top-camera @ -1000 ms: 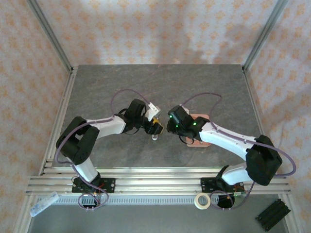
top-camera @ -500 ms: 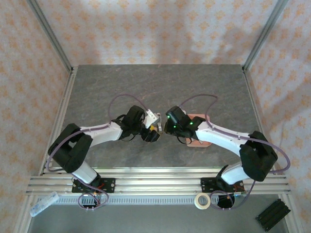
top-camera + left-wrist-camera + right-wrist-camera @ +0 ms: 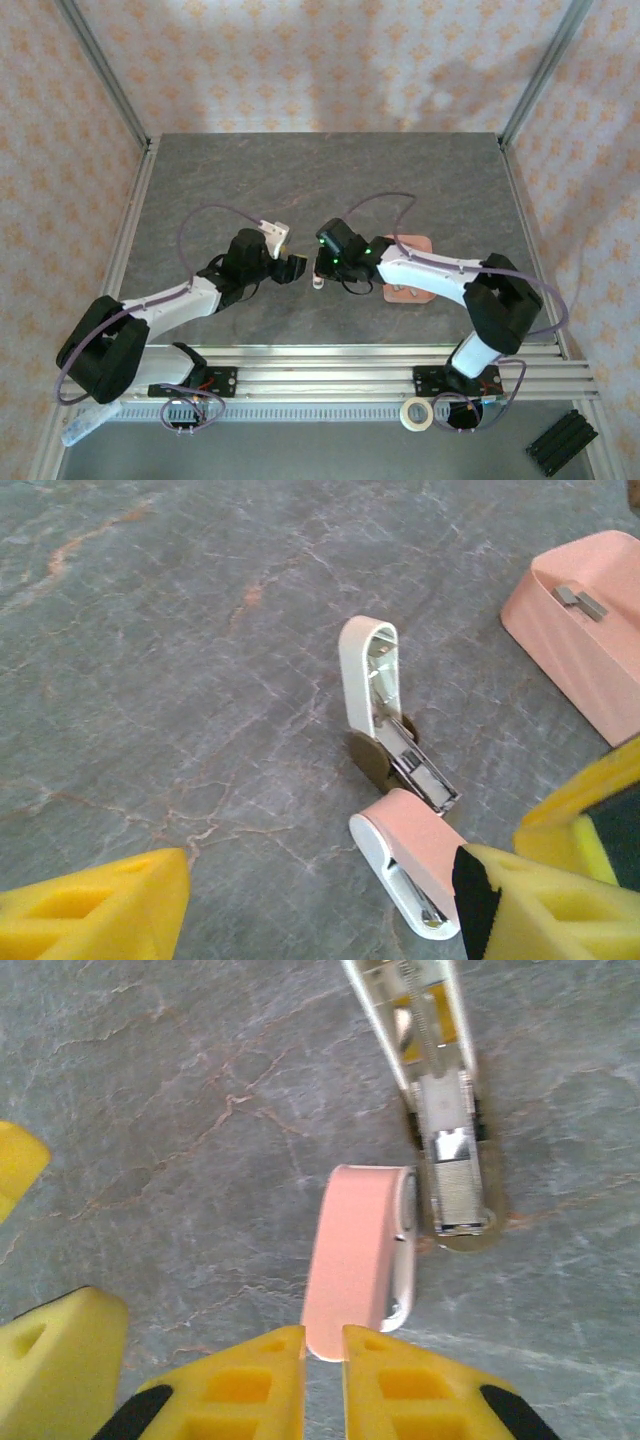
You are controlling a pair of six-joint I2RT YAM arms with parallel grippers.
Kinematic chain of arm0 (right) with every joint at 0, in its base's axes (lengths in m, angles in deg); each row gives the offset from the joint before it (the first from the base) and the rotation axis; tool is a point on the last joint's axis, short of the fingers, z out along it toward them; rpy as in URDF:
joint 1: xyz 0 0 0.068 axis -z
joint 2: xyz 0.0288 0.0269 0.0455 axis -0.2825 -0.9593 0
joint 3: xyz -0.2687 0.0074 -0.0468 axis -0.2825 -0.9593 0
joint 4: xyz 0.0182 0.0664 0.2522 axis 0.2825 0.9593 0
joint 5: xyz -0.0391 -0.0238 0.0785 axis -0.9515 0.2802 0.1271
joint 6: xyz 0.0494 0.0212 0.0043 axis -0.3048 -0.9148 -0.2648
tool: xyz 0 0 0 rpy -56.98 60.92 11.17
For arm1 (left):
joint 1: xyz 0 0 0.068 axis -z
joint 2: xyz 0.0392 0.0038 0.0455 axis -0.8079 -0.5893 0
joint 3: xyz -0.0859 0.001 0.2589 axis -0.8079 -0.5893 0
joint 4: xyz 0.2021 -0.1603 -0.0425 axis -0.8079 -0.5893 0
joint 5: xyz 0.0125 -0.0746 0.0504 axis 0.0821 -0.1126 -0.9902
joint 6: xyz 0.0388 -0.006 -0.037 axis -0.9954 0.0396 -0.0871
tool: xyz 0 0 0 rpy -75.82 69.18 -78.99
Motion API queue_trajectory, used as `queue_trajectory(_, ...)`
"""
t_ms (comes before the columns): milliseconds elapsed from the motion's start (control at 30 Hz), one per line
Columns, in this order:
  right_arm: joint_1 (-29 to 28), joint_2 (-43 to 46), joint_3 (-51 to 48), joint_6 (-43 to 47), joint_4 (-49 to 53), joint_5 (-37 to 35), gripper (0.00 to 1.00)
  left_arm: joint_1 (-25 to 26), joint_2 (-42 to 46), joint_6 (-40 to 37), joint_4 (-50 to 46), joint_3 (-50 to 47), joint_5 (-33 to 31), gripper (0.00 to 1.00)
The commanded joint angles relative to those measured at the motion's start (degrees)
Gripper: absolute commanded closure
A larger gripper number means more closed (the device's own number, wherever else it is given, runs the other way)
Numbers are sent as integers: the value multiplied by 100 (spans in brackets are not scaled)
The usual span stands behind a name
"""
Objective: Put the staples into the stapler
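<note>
Two grey staples lie on the pink block, right of the desk centre. The right hand pinches the opened stapler mid-desk; the left hand gapes empty.

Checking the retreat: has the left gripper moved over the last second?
Yes. In the top view the left gripper has pulled back leftward, away from the stapler, which has stayed put, and toward the table's left rail.

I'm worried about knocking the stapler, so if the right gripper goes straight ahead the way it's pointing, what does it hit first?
The pink arm of the open stapler. Its near end lies right at the tips of the right gripper, maybe touching them; depth is hard to judge.
</note>
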State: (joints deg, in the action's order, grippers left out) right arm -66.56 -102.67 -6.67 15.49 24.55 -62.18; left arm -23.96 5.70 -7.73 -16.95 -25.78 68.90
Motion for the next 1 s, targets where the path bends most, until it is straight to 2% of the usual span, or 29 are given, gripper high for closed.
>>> queue_trajectory(0,-56,-209,161,53,15,26,85,-40,108,109,172,-94,-202,29)
queue_trajectory(333,-30,-957,-51,-18,296,175,88,-40,-208,211,486,-83,-1,29)
queue_trajectory(467,-12,-773,67,102,360,52,88,-40,-289,211,533,-2,41,29)
queue_trajectory(700,14,-271,342,451,287,-69,78,-82,-662,156,442,517,232,24)
queue_trajectory(967,152,223,187,461,320,-214,76,-399,-1439,667,1002,1123,720,23)
